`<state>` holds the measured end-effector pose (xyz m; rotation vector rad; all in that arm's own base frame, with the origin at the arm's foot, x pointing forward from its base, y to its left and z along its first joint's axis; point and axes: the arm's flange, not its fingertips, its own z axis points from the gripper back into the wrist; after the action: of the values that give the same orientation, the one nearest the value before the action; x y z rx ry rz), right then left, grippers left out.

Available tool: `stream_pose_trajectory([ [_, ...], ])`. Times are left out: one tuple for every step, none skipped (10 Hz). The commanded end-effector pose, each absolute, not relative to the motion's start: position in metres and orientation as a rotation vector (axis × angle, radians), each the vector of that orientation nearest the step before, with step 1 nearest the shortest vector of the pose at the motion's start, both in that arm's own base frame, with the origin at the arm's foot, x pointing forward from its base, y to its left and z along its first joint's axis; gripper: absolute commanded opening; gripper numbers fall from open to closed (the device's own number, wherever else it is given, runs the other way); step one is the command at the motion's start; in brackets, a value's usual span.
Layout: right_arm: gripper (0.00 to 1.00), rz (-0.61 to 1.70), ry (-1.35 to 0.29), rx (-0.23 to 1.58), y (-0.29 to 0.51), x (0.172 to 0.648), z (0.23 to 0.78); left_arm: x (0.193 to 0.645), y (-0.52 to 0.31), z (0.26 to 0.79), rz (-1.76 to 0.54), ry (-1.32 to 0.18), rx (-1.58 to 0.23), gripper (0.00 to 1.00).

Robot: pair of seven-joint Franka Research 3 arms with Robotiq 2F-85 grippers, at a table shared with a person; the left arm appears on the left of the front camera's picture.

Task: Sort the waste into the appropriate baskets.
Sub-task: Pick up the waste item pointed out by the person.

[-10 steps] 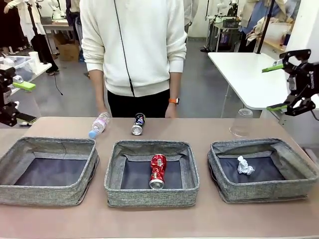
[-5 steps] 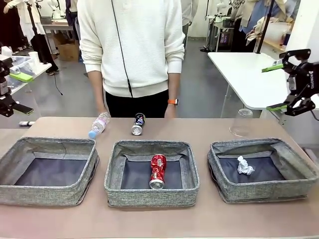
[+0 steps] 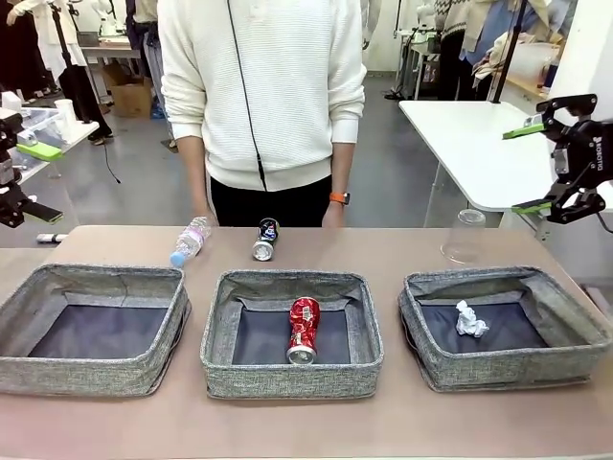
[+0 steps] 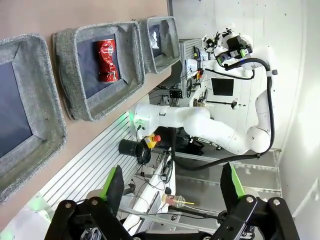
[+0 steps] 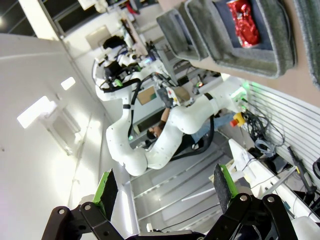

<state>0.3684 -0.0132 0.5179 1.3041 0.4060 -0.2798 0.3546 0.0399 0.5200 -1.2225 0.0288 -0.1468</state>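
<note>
high at right, right gripper (image 3: 518, 170) hangs agape

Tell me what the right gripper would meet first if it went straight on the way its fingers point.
Nothing nearby: the right gripper points through open air, the baskets off to one side. First in line looks to be the left arm, far across, though depth is unclear.

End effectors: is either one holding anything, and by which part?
Nothing is held. The left end effector and the right end effector are both open and empty.
</note>
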Motion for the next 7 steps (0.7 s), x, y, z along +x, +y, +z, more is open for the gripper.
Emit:
stream_pose_trajectory([
  [1.0,-0.284,0.412,1.324,-0.0121,0.3679,0.5222,0.352,0.0397,0.5211,-0.149,0.039,-1.217,1.0],
  [1.0,-0.284,0.412,1.324,-0.0121,0.3679,0.5222,0.352,0.0397,0.5211,-0.149,0.039,-1.217,1.0],
  [1.0,-0.284,0.412,1.324,-0.0121,0.3679,0.5222,0.352,0.0397,0.5211,-0.149,0.039,-1.217,1.0],
  [1.0,-0.284,0.412,1.324,-0.0121,0.3679,0.5222,0.352,0.0397,0.5211,-0.149,0.039,-1.217,1.0],
  [1.0,-0.284,0.412,1.324,-0.0121,0.3679,0.5222,0.352,0.0397,0.5211,-0.149,0.039,-1.217,1.0],
  [1.0,-0.284,0.412,1.324,-0.0121,0.3679,0.5222,0.352,0.0397,0.5211,-0.149,0.039,-1.217,1.0],
  [1.0,-0.284,0.412,1.324,-0.0121,0.3679,0.5222,0.352,0.0397,0.5211,-0.149,0.039,-1.217,1.0],
])
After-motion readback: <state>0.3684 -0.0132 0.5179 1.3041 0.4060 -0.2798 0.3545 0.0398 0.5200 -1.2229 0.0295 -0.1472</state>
